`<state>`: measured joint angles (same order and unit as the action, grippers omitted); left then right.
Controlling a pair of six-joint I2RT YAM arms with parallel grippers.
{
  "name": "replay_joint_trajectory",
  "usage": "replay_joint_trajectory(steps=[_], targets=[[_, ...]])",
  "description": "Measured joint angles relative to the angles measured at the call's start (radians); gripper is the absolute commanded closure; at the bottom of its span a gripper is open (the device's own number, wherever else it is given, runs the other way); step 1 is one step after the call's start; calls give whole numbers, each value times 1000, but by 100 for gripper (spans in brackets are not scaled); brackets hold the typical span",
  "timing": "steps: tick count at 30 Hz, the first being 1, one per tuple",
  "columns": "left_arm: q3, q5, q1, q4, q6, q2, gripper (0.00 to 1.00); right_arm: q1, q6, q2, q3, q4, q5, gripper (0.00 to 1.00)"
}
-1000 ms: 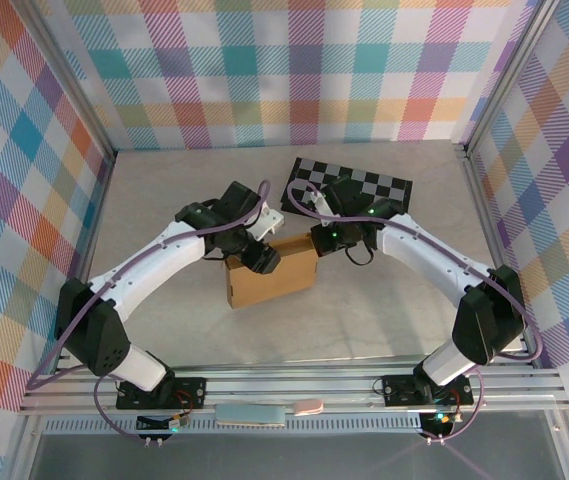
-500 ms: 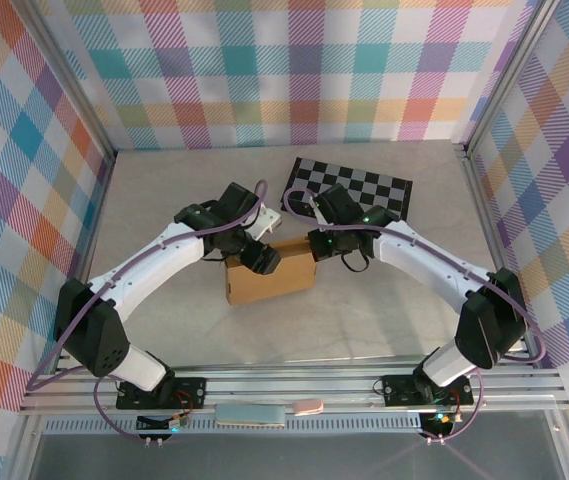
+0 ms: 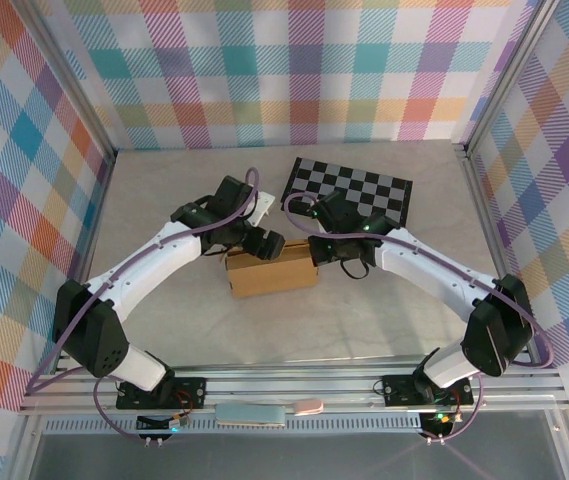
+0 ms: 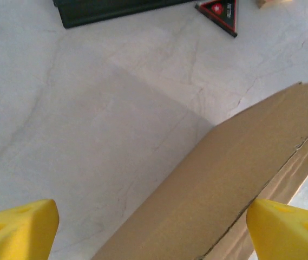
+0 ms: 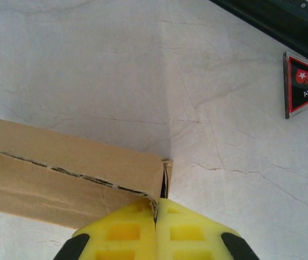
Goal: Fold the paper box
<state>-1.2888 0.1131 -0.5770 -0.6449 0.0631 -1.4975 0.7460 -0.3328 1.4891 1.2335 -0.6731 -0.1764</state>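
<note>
Near the table's (image 3: 164, 210) middle, the paper box (image 3: 272, 275) lies as a slim closed shape. The left gripper (image 3: 266, 244) hangs wide open and empty, while the right gripper (image 5: 156, 233) is closed tight against a box corner. Little folding seems left.

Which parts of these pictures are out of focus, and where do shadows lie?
Left wrist view: the yellow fingertips are blurred; a grey shadow lies on the pale table beside the plain brown cardboard box. Right wrist view: box edge sharp, shut yellow fingers slightly soft. Top external view: even light.
</note>
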Motion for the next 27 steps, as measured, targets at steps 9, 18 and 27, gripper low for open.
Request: replay_joint_trajectory(steps=[9,18,27], targets=[[-105,-116,4,-55,-79,36,30,0,-19,-1,0,-5,-13,100],[-119,-109,30,-349,-240,200,36,3,-26,-2,1,-16,-29,100],[-61,-98,30,-478,-272,196,41,21,-31,-2,7,-32,-51,100]])
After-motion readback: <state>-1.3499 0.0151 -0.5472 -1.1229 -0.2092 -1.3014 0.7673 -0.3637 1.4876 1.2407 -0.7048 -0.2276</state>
